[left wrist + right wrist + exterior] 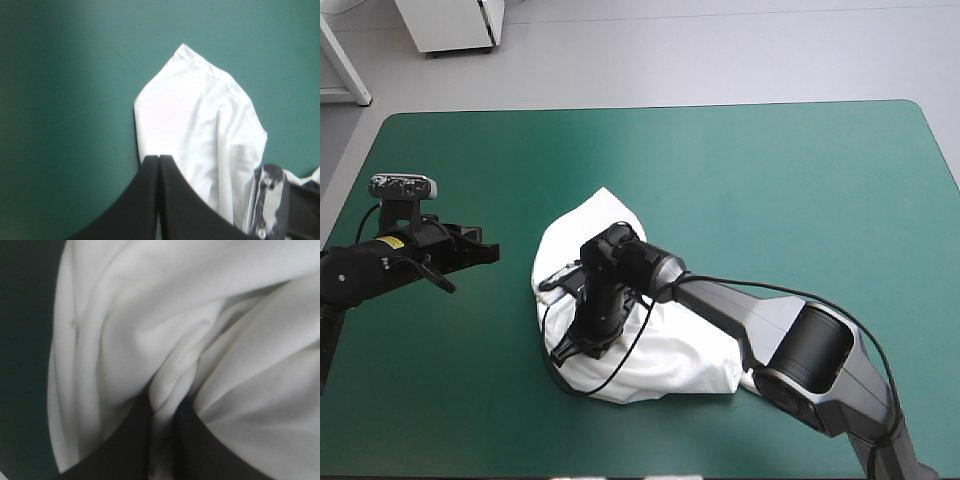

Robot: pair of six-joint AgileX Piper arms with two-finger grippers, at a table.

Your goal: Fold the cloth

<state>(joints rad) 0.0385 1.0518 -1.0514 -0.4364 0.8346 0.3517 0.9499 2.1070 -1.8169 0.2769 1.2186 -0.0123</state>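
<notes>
At centre frame, the right gripper (pixel 164 407) grasps a seemingly thin T-shirt (pixel 680 352) ridge; left gripper (pixel 158 159) clenched, empty. Lifting could slip it.

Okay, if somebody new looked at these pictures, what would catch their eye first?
The white T-shirt, a crumpled heap at the middle of the teal-green cover, stands out first. The right claw is down on the heap, shut on a pinched ridge of cloth. The left claw is shut and empty, over the cover left of the heap, pointing toward it.
</notes>
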